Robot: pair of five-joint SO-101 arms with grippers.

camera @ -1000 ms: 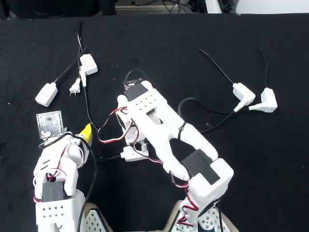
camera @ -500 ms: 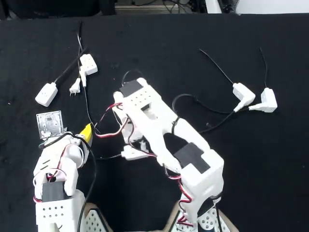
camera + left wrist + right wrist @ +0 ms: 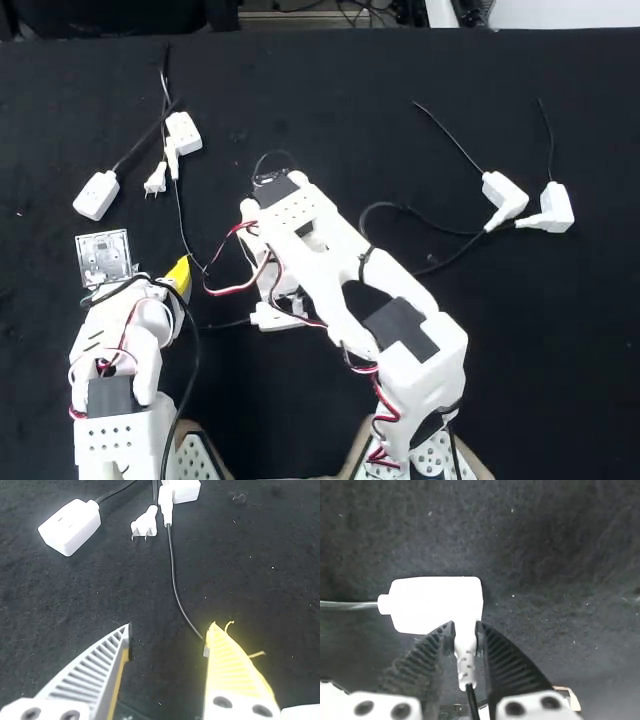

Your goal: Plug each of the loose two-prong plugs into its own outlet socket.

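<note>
My right gripper [image 3: 465,627] is shut on a white plug [image 3: 466,652] whose front end meets a white socket block [image 3: 437,602]; the prongs are hidden. In the high view this socket block [image 3: 266,318] lies on the black table under the right gripper [image 3: 285,300]. My left gripper [image 3: 170,627] stands open above the cloth, with nothing between its fingers. Ahead of it lie a loose two-prong plug [image 3: 144,525], a white socket block [image 3: 70,524] and a second socket block [image 3: 181,489]. The loose plug [image 3: 155,181] sits between those two blocks at the back left.
A grey square plate [image 3: 104,257] is the left gripper's own camera board. Two more white socket blocks [image 3: 503,195] [image 3: 555,207] with black cords lie at the right. A black cord [image 3: 177,595] runs toward the left gripper's yellow finger [image 3: 232,670].
The right arm's wrist and elbow swung a little left and came partly back. The plug and socket block stayed in place. The left arm has not moved.
</note>
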